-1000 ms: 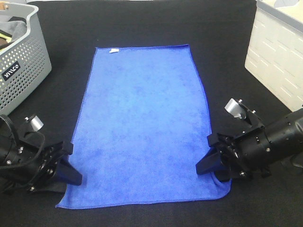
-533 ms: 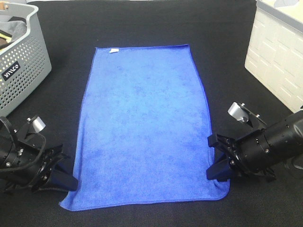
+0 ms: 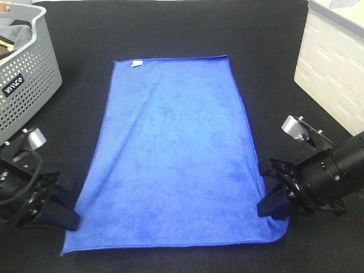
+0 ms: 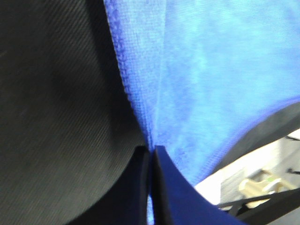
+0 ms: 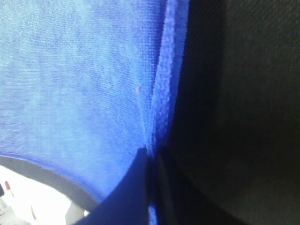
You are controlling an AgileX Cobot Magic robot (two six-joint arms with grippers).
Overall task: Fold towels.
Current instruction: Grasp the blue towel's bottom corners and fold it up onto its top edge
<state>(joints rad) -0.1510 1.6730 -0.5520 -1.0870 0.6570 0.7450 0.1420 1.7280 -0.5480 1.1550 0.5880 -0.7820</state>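
A royal-blue towel (image 3: 170,153) lies spread flat on the black table, its small white tag (image 3: 136,62) at the far short edge. My left gripper (image 3: 71,219) is shut on the towel's near left edge; the left wrist view shows the cloth (image 4: 197,79) pinched between closed fingers (image 4: 136,187). My right gripper (image 3: 267,207) is shut on the near right edge; the right wrist view shows the cloth (image 5: 84,70) pinched between closed fingers (image 5: 126,192). The near corners stay low by the table.
A grey perforated basket (image 3: 25,74) with cloth in it stands at the far left. A white bin (image 3: 335,68) stands at the far right. The black table mat (image 3: 170,28) extends beyond the towel on all sides.
Both grippers moved outward, dragging the towel's near edge with them. The near end now lies wider.
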